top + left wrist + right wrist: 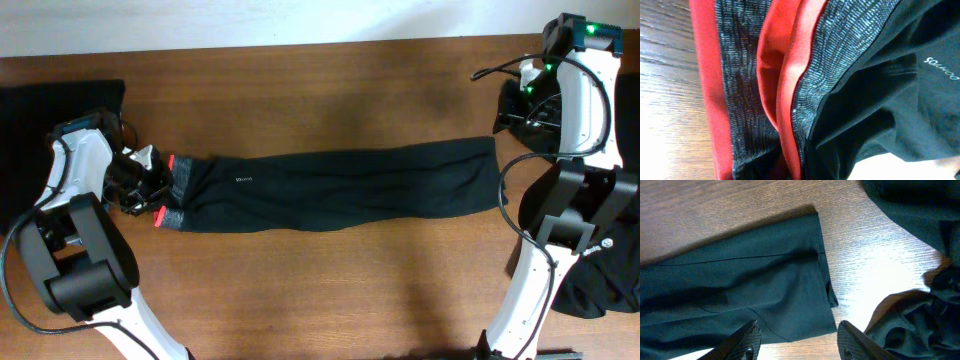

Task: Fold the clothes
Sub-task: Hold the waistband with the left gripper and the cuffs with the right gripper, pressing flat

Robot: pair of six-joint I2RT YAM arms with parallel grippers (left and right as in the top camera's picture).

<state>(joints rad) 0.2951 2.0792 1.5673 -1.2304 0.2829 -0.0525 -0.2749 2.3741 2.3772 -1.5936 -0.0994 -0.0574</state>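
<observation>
Long black trousers (pixel 340 188) lie stretched left to right across the wooden table, with a small white logo near the waist. The red-edged grey waistband (pixel 172 190) is at the left end. My left gripper (pixel 143 183) is at the waistband. In the left wrist view the bunched waistband (pixel 785 90) fills the frame and hides the fingers, so the gripper looks shut on it. My right gripper (pixel 515 118) is open and empty, hovering by the leg hem (pixel 485 175). In the right wrist view its fingers (pixel 800 342) straddle the hem corner (pixel 805 300).
A black garment (pixel 60 100) lies at the table's far left. More crumpled black clothes (pixel 610 280) lie at the right edge and show in the right wrist view (pixel 910 325). Bare wood lies in front of and behind the trousers.
</observation>
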